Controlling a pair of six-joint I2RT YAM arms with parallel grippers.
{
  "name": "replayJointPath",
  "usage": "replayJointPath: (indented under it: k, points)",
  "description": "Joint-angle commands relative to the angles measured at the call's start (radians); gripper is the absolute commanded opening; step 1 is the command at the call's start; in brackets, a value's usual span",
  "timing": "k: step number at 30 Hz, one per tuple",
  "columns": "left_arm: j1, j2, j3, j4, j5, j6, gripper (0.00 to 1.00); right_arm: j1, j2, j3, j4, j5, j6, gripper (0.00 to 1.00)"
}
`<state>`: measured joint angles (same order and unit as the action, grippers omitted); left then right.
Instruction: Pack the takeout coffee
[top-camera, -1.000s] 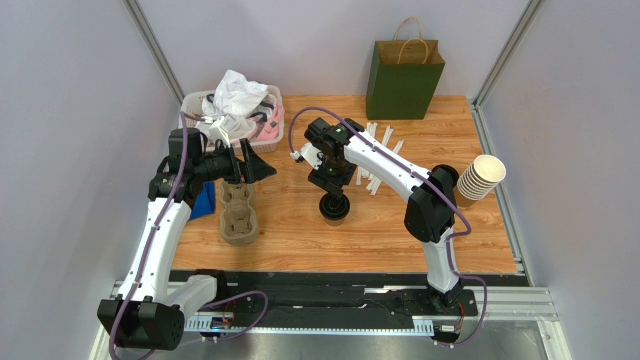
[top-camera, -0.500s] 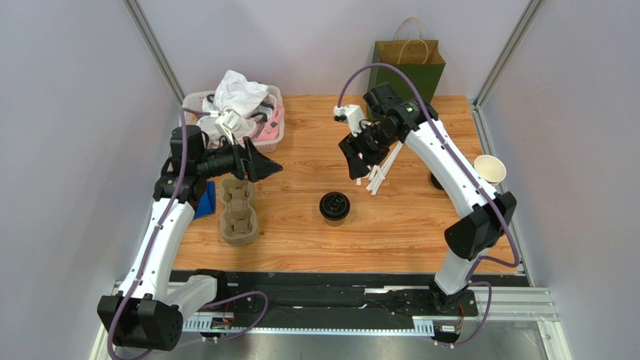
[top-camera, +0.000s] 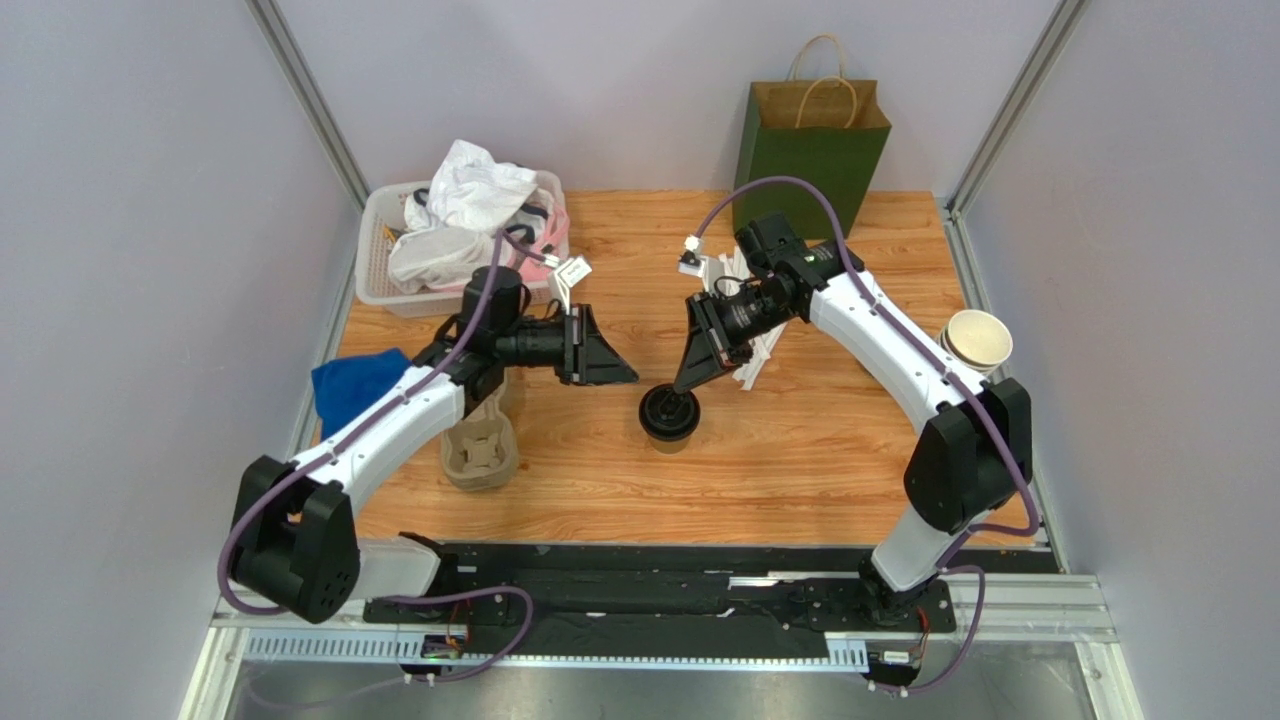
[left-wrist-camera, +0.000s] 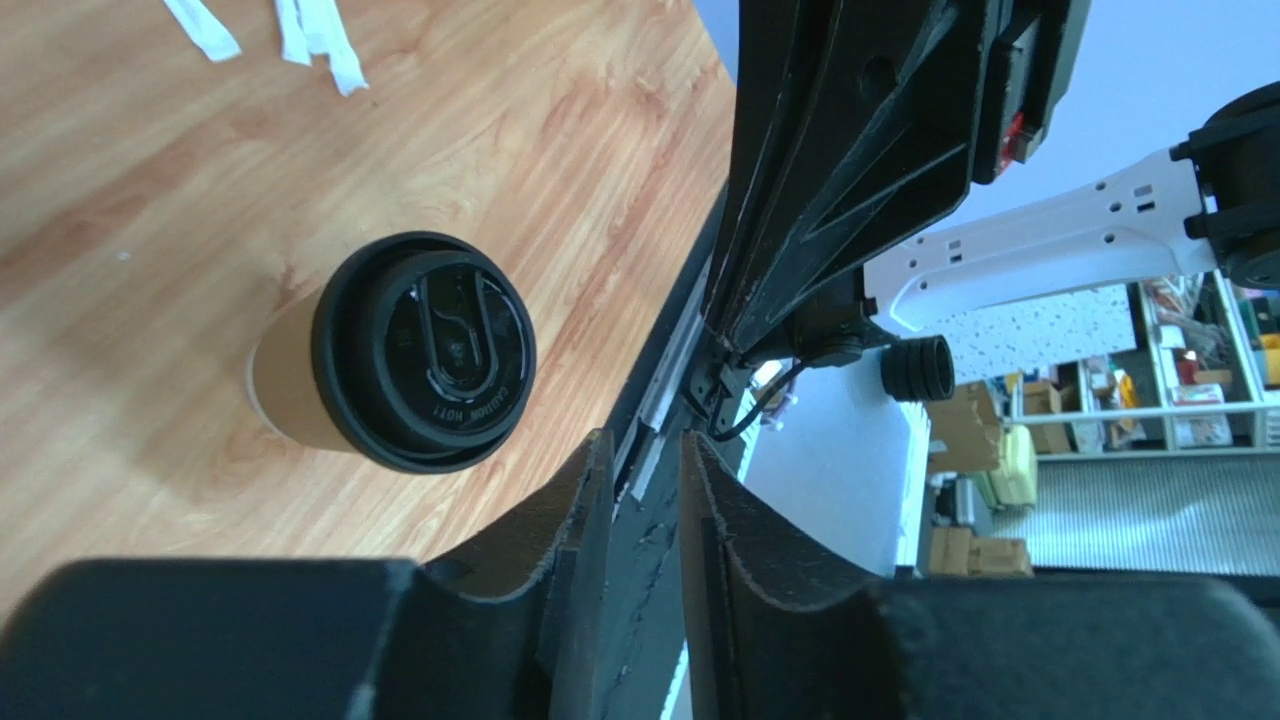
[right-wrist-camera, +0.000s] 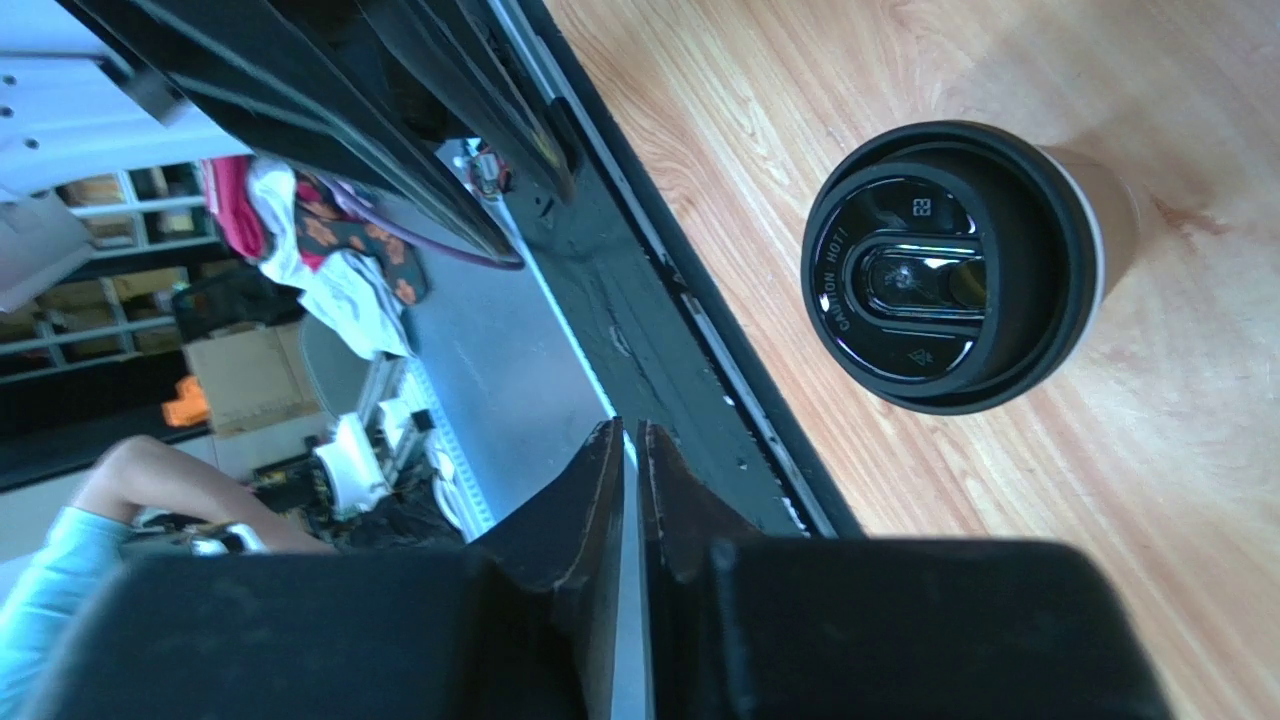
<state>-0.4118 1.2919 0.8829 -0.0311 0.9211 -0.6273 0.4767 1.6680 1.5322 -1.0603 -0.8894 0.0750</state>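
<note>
The takeout coffee (top-camera: 669, 416), a brown paper cup with a black lid, stands upright on the wooden table (top-camera: 781, 465) near its middle. My left gripper (top-camera: 613, 365) hovers just left of it and my right gripper (top-camera: 690, 371) just above and behind it; neither touches it. The cup (left-wrist-camera: 421, 353) shows up and to the left of the left gripper (left-wrist-camera: 646, 443), whose jaws stand a narrow gap apart with nothing between them. In the right wrist view the cup (right-wrist-camera: 954, 267) lies off to the right of the right gripper (right-wrist-camera: 631, 428), whose fingers are nearly together and empty.
A green paper bag (top-camera: 812, 143) stands at the back. Pulp cup carriers (top-camera: 478, 450) lie left of the cup under the left arm. A white basket (top-camera: 388, 248) of clutter, a blue cloth (top-camera: 353, 383), white strips (top-camera: 759, 353) and stacked paper cups (top-camera: 977, 342) are also there.
The left arm swung right from over the carriers to beside the cup, its jaws narrowing. The right arm rose to the back, then came back toward the cup, jaws closing.
</note>
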Motion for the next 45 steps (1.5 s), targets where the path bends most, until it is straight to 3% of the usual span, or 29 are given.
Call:
replayJointPath:
  k: [1, 2, 19, 45]
  points:
    - [-0.061, 0.049, -0.004, 0.154, -0.007, -0.060, 0.26, 0.008, 0.030, -0.030, 0.082, -0.028, 0.065, 0.05]
    - [-0.070, 0.061, -0.004, 0.161, -0.013, -0.063, 0.26, 0.008, 0.038, -0.035, 0.082, -0.020, 0.062, 0.00]
    - [-0.113, 0.270, -0.006, 0.171, -0.030, -0.040, 0.04, 0.005, 0.174, -0.107, 0.088, 0.055, -0.012, 0.00]
    - [-0.116, 0.455, 0.022, 0.034, -0.108, 0.011, 0.00, -0.093, 0.358, -0.253, 0.177, -0.014, -0.064, 0.00]
